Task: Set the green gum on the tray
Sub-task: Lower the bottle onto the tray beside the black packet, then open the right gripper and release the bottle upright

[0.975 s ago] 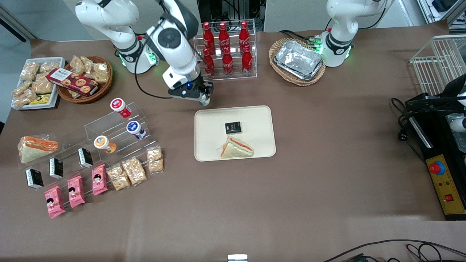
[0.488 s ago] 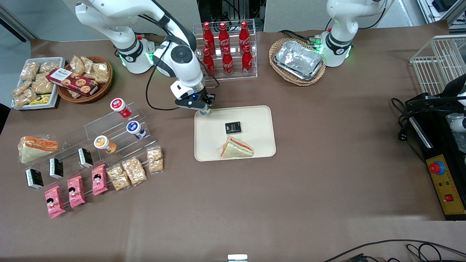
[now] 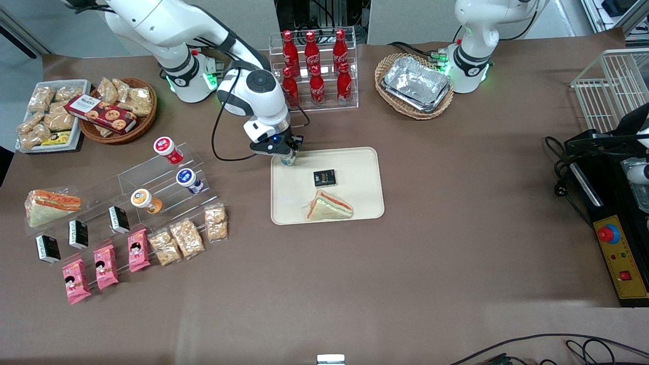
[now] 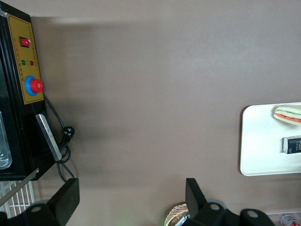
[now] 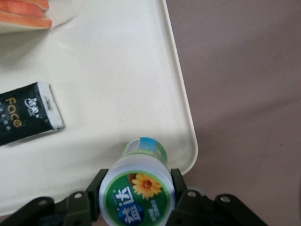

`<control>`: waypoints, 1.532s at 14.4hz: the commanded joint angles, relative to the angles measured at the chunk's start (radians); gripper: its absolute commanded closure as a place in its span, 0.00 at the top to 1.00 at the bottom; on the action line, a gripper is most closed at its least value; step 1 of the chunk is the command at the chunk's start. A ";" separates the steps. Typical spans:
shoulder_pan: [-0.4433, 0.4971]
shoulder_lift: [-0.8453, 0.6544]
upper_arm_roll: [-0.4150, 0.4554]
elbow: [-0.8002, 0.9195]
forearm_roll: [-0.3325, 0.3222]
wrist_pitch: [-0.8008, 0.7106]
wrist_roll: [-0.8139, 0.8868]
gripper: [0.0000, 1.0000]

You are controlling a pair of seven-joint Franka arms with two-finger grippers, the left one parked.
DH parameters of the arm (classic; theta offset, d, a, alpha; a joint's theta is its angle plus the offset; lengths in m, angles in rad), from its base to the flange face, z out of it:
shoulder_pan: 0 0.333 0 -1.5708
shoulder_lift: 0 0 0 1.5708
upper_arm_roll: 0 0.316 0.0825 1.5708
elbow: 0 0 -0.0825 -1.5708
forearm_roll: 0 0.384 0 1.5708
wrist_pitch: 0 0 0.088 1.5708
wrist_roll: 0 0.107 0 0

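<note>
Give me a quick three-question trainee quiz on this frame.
1. True or false: the tool is shut on the green gum.
2. Over which part of the tray does the gum hang? A) its middle B) a corner toward the cola rack C) beside the sandwich
3. Fill in: the black packet on the tray lies farther from the front camera than the ____.

Key: 1 true. 2 B. 3 sandwich.
</note>
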 commanded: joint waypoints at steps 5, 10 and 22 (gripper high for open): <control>0.003 0.092 -0.011 0.047 -0.202 0.011 0.141 0.00; 0.003 0.106 -0.026 0.053 -0.231 0.011 0.141 0.12; -0.038 0.029 -0.012 0.162 -0.180 -0.179 0.002 1.00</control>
